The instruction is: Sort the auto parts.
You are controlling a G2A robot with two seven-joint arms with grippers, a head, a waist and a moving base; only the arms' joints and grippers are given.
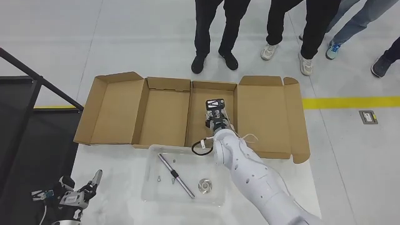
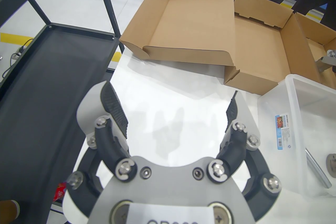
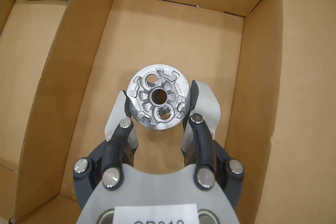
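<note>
**Round hub held over the box tray, other hand parked wide**

My right gripper (image 3: 159,99) still holds a round cast hub (image 3: 143,99). The pads bear on opposite sides of its rim, so the bored face looks back at my wrist and the weight sits evenly between the jaws. I take this rim hold to be deliberate, since it should let the part go down flat instead of rolling.

I hold the hub over an open cardboard box (image 3: 170,38), near the middle of its floor and away from every side. I cannot tell whether it already touches the floor. This looks like the placing step, and my right gripper is already opening to let it go.

My left gripper (image 2: 170,97) is spread wide with nothing between its pads. It hangs above the white table (image 2: 157,78), beside the clear bin (image 2: 275,109), and well apart from my right arm so the two do not cross.

A steel rod (image 1: 177,176) and a second round part (image 1: 205,186) lie in the bin. They are unsorted, so I judge the task partly done.
</note>
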